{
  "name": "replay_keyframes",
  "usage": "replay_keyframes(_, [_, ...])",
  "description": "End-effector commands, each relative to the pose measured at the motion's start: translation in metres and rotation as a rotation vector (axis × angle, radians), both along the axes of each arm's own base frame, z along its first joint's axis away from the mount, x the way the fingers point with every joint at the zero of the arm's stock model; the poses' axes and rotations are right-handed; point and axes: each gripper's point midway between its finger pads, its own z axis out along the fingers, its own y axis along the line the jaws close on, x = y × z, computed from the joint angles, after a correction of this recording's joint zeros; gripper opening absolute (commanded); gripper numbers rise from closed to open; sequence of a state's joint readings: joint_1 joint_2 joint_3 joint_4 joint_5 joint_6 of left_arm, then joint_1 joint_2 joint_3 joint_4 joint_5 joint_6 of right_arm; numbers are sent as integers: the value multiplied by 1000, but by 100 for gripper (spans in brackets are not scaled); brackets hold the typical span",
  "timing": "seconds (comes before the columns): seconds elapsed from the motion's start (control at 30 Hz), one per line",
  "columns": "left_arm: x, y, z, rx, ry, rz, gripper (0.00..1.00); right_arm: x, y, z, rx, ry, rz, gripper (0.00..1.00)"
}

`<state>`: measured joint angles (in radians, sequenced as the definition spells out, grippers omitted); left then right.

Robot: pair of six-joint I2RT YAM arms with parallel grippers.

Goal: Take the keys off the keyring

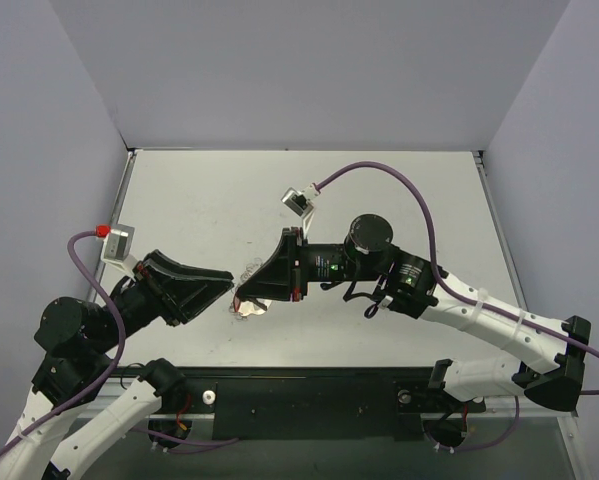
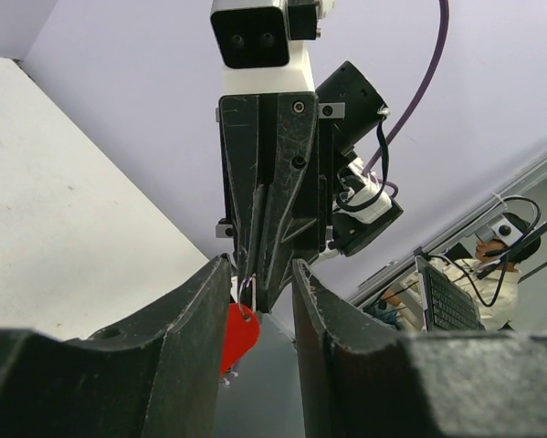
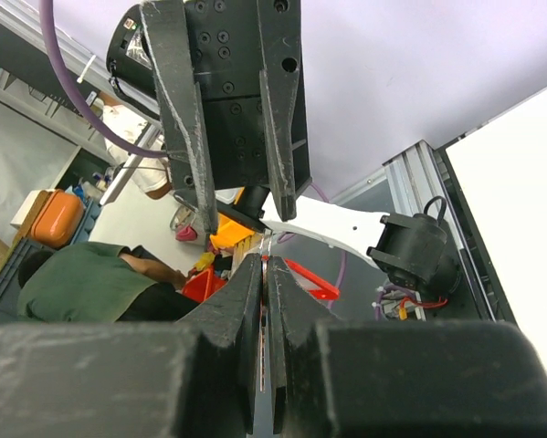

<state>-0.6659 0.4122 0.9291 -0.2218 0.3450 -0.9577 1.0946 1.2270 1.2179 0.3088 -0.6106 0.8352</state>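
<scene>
Left gripper (image 2: 260, 270) partly open, gripping nothing. In the gap between its fingers, close against one of them, the red key (image 2: 239, 336), hanging from a thin wire ring (image 2: 247, 290). Just past the key, right gripper (image 3: 265, 265) pressed almost shut on that ring, tips pointing into the left gripper's gap. Beyond both, pale wall (image 1: 379, 190)
</scene>
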Motion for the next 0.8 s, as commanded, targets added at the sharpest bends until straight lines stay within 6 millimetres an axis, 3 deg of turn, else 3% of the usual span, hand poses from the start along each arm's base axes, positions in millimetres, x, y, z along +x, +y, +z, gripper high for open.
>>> replay_keyframes(0.0, [-4,1,6,-17,-35,-12,41,-6,-3,35,89,-67,21,0])
replay_keyframes(0.23, [-5,-1,5,-20,-33,-26,33,-6,-1,37,89,-69,24,0])
replay_keyframes(0.33, [-5,-1,7,-28,-35,-28,24,-7,0,37,89,-69,27,0])
replay_keyframes(0.4, [-5,-2,8,-30,-35,-28,9,-7,0,37,91,-71,30,0])
replay_keyframes(0.47, [-4,-1,8,-29,-34,-23,0,-7,0,36,88,-70,30,0])
replay_keyframes(0.63, [-4,-1,2,10,-26,-18,0,-10,-1,31,61,-70,43,0])
replay_keyframes(0.77, [-7,-1,-7,96,-20,-23,0,-13,-6,13,-33,-79,53,0])
